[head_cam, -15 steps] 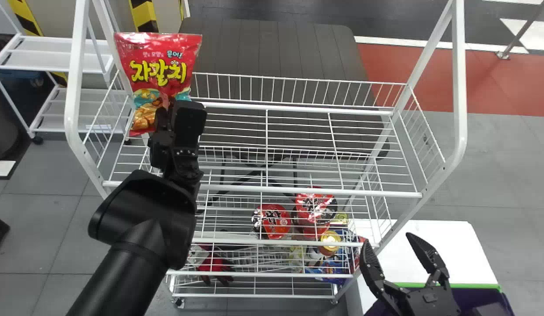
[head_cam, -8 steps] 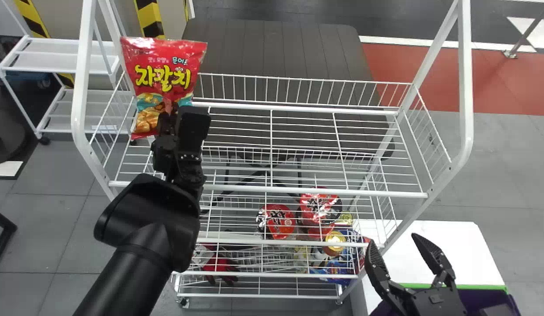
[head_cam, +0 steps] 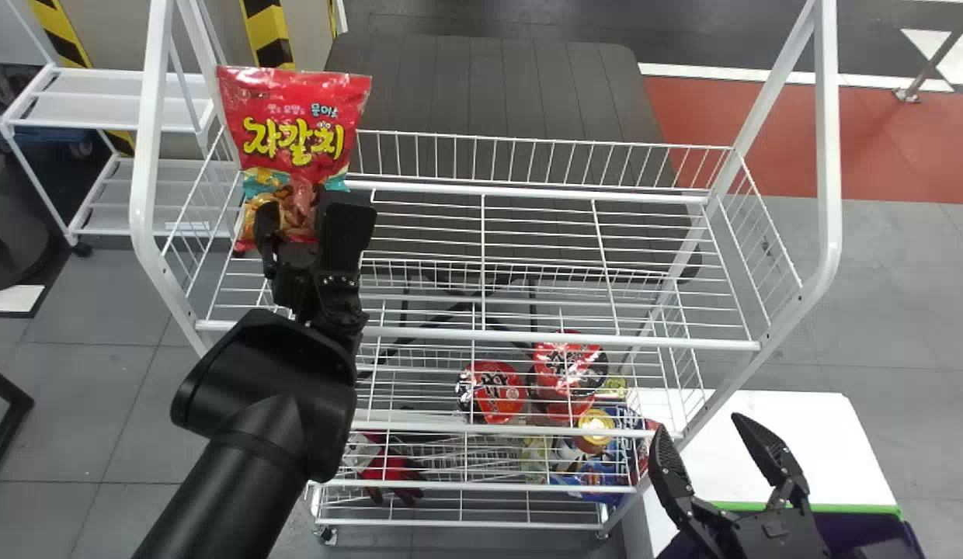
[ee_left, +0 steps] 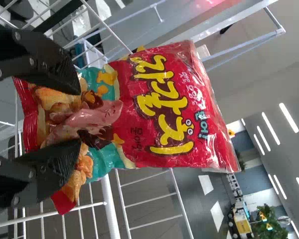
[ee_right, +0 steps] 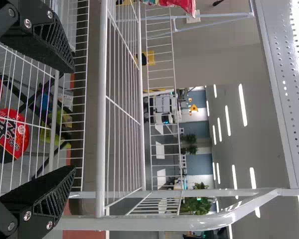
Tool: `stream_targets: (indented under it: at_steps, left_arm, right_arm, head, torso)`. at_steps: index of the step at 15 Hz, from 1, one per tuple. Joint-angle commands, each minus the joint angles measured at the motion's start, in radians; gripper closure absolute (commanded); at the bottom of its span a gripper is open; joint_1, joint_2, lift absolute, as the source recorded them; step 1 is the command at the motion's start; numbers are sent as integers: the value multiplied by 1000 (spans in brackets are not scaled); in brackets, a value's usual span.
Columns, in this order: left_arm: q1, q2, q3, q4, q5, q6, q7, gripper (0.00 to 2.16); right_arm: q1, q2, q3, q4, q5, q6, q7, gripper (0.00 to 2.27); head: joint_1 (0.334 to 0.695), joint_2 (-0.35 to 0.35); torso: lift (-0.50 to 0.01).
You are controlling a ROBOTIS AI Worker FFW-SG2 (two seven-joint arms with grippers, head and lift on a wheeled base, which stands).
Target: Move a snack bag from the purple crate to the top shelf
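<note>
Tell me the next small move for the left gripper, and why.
Probably ease the left gripper back from the snack bag: its fingers are spread apart, and the bag appears to stand upright at the left end of the top shelf.

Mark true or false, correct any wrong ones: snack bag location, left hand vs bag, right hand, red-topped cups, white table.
1. The snack bag is at the right end of the top shelf. False: it is at the left end.
2. The left hand is at the bag's lower part. True.
3. The right hand is shut. False: its fingers are spread apart.
4. The red-topped cups are below the top shelf. True.
5. The white table is left of the rack. False: it is to the right.
</note>
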Motion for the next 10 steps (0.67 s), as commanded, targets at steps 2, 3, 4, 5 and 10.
stream_targets:
  at_steps: [2,3,4,5,10]
  left_arm:
    - [11,-2,-4,-8,-1,12,16,245]
    - [20,-2,-3,-12,-1,12,16,245]
    - [25,-2,-3,-18,1,19,16,245]
    - [30,-2,-4,-26,-1,25,16,245]
    - [112,0,-4,-166,-22,77,8,245]
  right_arm:
    - [0,-2,1,0,-1,0,0,140]
    - [-1,-2,1,0,-3,0,0,140]
    - [-1,-3,1,0,-5,3,2,140]
    - [-1,-3,1,0,-5,3,2,140]
    - [-1,-6,2,0,-6,0,2,140]
  head:
    - [695,-60]
    - [695,-60]
    - [695,-60]
    - [695,-60]
    - [695,-64]
  torso:
    - [0]
    - [0]
    - [0]
    - [0]
    - [0]
